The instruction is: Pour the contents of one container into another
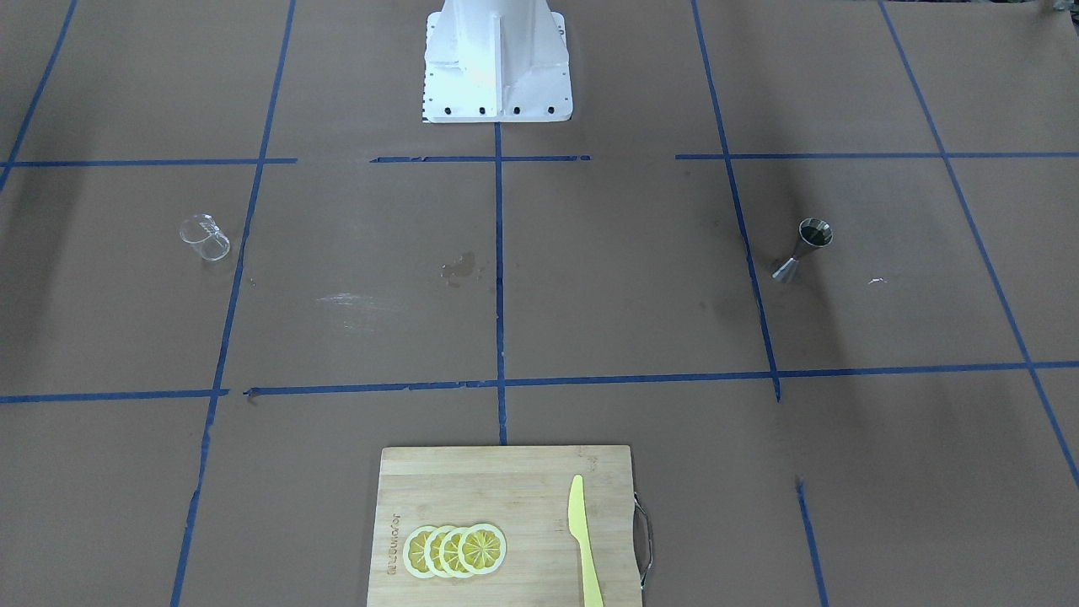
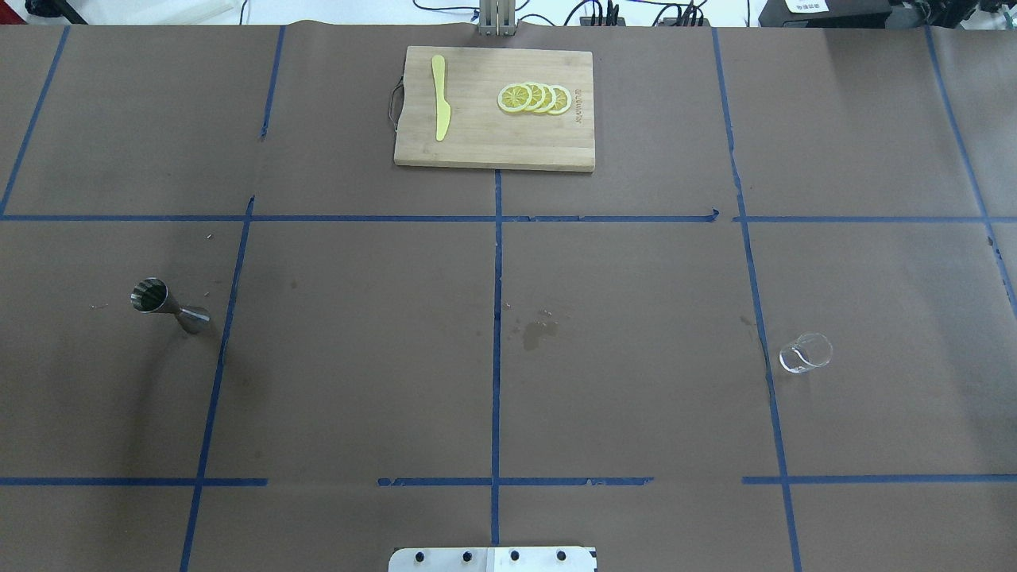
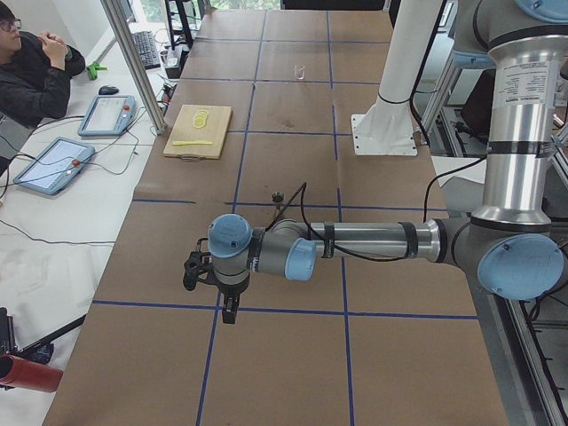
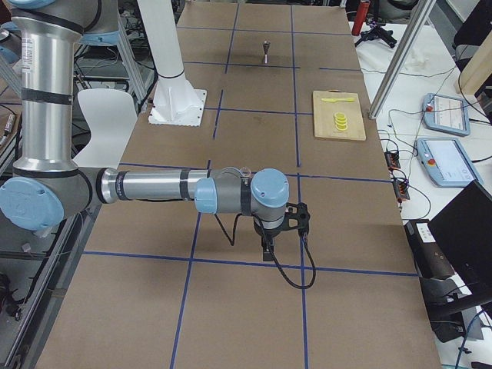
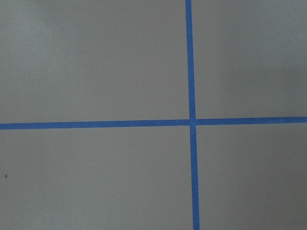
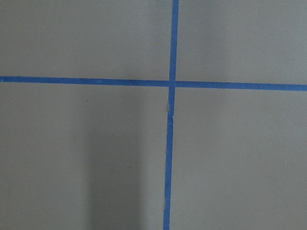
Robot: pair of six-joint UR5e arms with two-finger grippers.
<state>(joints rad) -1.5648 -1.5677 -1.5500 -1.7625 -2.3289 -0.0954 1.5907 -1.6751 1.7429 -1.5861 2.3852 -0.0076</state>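
The small clear measuring cup (image 1: 205, 237) (image 2: 805, 353) stands upright on the brown table on my right side, far and tiny in the left exterior view (image 3: 300, 71). The steel hourglass jigger (image 1: 805, 249) (image 2: 168, 305) (image 3: 278, 197) (image 4: 266, 51) stands upright on my left side. Both arms hover above the table's ends, well away from both vessels. The left gripper (image 3: 229, 311) and the right gripper (image 4: 267, 252) point down at bare table; I cannot tell whether either is open or shut. Both wrist views hold only brown paper and crossing blue tape.
A wooden cutting board (image 1: 506, 489) (image 2: 477, 139) lies at the table's far middle edge, carrying a yellow knife (image 2: 439, 107) and several lemon slices (image 2: 535, 98). The white robot pedestal (image 1: 497, 63) stands at the near edge. A small damp stain (image 2: 536, 330) marks the centre.
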